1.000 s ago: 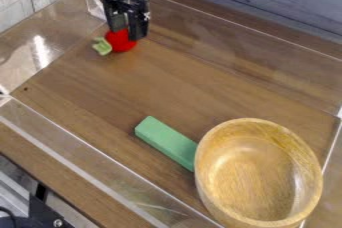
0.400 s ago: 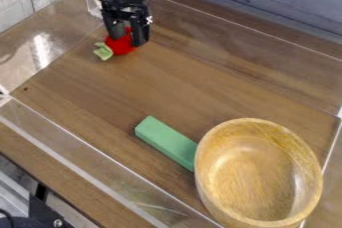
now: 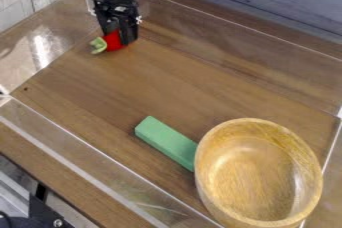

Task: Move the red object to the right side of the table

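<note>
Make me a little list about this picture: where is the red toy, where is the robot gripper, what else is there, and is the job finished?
Red toy: near the far left of the table, its green stem poking out toward the left
Gripper: right at the red toy, covering part of it
Grip: too hidden to tell
Green block: lying flat, beside the bowl
Bowl: round, wooden, near right corner
Table: brown wood
Job: not finished; toy not on the right side
</note>
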`<action>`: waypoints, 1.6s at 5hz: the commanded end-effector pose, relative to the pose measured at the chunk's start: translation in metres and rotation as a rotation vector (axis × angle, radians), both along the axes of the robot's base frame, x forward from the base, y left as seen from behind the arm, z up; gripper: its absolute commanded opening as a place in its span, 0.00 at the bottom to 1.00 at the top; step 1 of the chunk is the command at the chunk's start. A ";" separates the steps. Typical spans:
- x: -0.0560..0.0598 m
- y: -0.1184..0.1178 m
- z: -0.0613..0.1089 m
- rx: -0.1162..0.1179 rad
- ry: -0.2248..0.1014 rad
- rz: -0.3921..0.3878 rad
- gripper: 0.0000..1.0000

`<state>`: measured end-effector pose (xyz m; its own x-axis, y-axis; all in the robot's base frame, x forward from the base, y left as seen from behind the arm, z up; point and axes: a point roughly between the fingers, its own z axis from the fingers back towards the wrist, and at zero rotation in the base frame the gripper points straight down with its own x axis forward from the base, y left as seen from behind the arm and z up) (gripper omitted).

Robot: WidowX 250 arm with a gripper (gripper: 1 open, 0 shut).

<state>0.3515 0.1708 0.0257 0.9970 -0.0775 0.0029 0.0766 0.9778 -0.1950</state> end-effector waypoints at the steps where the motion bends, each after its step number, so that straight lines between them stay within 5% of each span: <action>1: -0.006 -0.009 0.016 -0.015 -0.021 -0.005 0.00; 3: -0.018 -0.012 0.053 -0.048 -0.067 0.015 0.00; 5: -0.021 -0.059 0.113 -0.080 -0.138 0.042 0.00; 6: -0.019 -0.085 0.120 -0.097 -0.144 -0.020 0.00; 8: -0.024 -0.140 0.118 -0.141 -0.102 -0.171 0.00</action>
<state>0.3275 0.0313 0.1148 0.9716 -0.2327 0.0438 0.2330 0.9070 -0.3507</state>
